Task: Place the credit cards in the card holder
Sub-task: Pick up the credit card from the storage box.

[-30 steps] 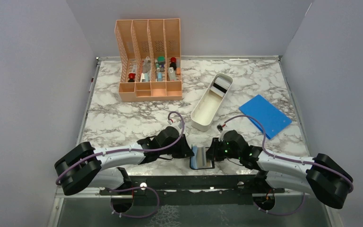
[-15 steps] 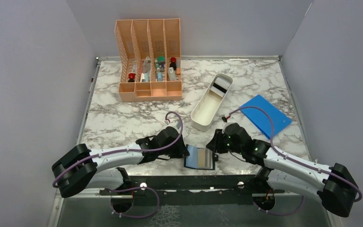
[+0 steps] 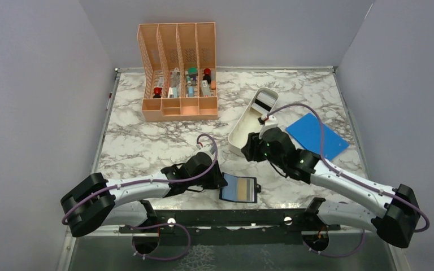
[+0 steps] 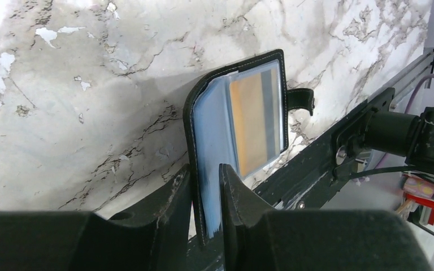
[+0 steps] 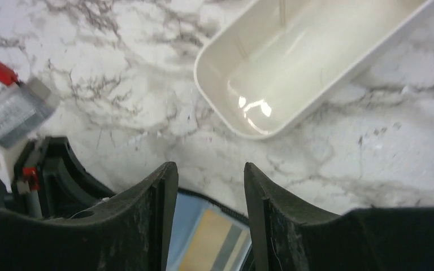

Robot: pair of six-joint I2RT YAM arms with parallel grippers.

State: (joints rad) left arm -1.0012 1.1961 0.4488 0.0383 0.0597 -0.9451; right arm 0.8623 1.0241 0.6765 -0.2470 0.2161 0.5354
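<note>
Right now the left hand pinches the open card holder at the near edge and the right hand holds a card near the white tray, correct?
Not quite: the right hand holds nothing. The right wrist view shows its fingers apart and empty near the white tray. The left hand does pinch the open card holder.

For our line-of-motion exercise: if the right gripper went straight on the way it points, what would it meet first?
The right gripper would likely meet the white tray at its near rounded end; if pitched steeply down, the marble table just before it. Depth is unclear.
</note>
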